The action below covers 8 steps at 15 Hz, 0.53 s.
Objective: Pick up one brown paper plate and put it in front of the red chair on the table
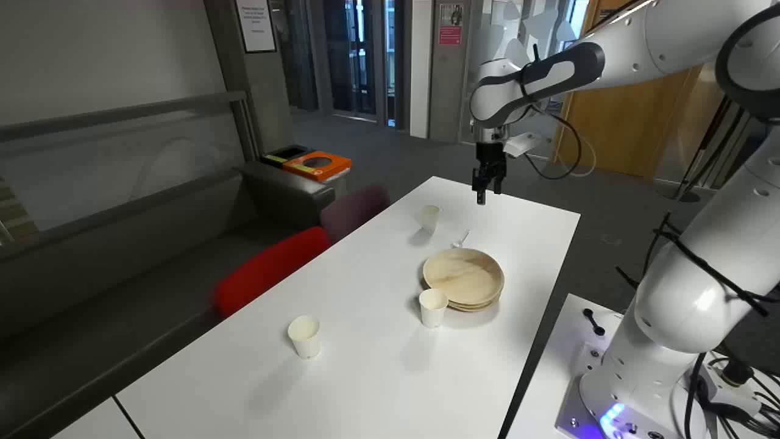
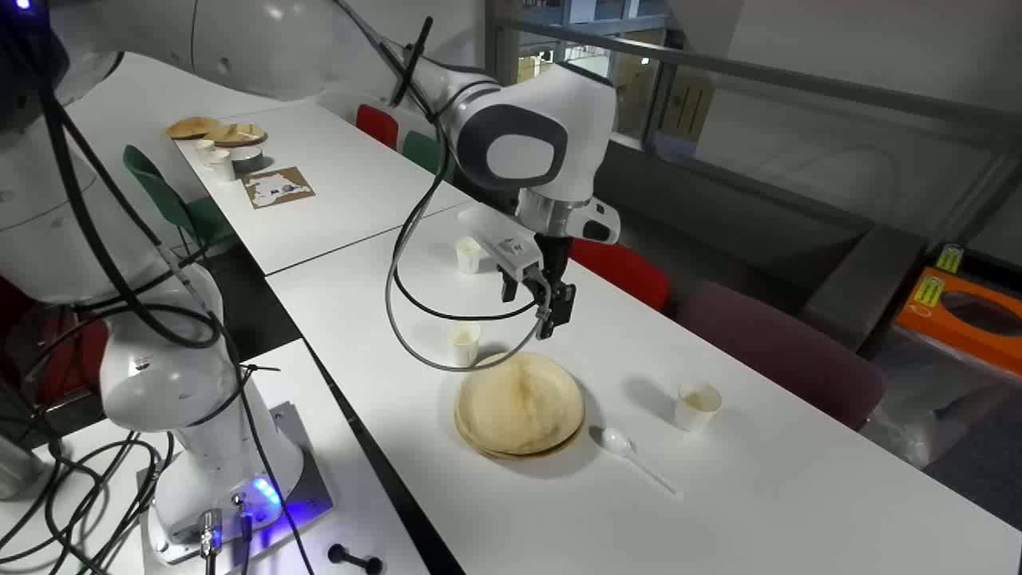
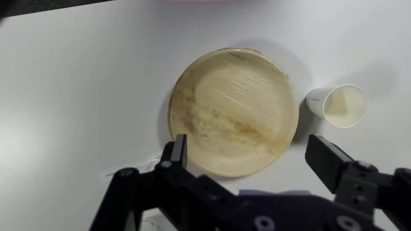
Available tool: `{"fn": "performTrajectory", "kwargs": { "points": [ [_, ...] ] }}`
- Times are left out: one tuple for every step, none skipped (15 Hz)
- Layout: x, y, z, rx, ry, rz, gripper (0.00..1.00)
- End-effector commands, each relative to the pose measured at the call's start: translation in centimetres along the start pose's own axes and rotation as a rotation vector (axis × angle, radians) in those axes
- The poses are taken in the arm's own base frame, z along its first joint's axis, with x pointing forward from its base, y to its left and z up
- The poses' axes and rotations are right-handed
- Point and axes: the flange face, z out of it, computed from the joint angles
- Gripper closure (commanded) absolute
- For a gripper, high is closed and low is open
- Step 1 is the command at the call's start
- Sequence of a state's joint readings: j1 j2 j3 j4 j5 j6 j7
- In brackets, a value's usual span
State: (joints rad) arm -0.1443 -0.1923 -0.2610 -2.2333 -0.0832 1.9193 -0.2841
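Note:
The brown paper plate (image 1: 464, 272) is round and tan. It lies on top of a stack of like plates on the white table (image 1: 365, 390), and it also shows in an exterior view (image 2: 523, 403). In the wrist view the plate (image 3: 236, 106) fills the middle. My gripper (image 1: 490, 190) is open and empty, above the table and apart from the plate; it also shows in an exterior view (image 2: 532, 310). In the wrist view its fingertips (image 3: 246, 139) stand wide apart over the plate's lower part. The red chair (image 1: 274, 268) stands at the table's long side, also seen in an exterior view (image 2: 627, 275).
A white cup (image 1: 433, 309) stands close beside the plates. Other white cups stand nearer the chair side (image 1: 304, 337) and toward the table's end (image 1: 429, 218). A white spoon (image 2: 635, 457) lies near the plates. A dark maroon chair (image 2: 782, 351) stands beside the red one.

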Motion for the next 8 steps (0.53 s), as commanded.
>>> {"fn": "performTrajectory", "kwargs": {
  "points": [
    [0.0, 0.0, 0.0, 0.0, -0.001, 0.0, 0.0],
    [0.2, 0.3, -0.1, 0.006, 0.003, -0.009, 0.0],
    [0.5, 0.5, -0.1, 0.022, -0.005, -0.026, 0.0],
    [0.9, 0.9, 0.0, 0.052, -0.019, -0.053, 0.0],
    [1.2, 1.1, 0.2, 0.075, -0.022, -0.077, 0.0],
    [2.0, 1.7, 0.7, 0.105, -0.028, -0.105, 0.0],
    [2.6, 2.2, 1.3, 0.128, -0.035, -0.136, 0.0],
    [3.3, 3.2, 2.0, 0.152, -0.049, -0.162, 0.0]
  ]
}}
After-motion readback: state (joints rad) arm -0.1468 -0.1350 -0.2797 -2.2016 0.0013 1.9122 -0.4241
